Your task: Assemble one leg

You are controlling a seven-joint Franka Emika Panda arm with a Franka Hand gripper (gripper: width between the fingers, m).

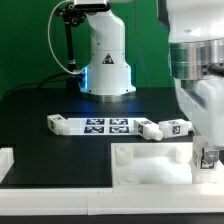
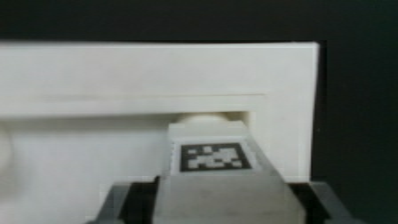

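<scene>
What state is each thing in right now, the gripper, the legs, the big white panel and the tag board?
Gripper: shut on the leg, down at the panel.
Held leg: upright, lower end at the panel's inner corner.
Panel: flat on the table.
Loose legs: lying on their sides by the marker board.
Marker board: flat on the table.

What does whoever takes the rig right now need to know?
Gripper: shut on a leg, tag facing the wrist camera.
Held leg is at the white panel; its tip sits by a recessed edge. Whether it is seated, cannot tell.
Two loose legs lie by the marker board in the exterior view; another tagged piece lies at the arm's edge.
Done: leg picked up and brought to the panel.
Left: seat and fasten it, release.
</scene>
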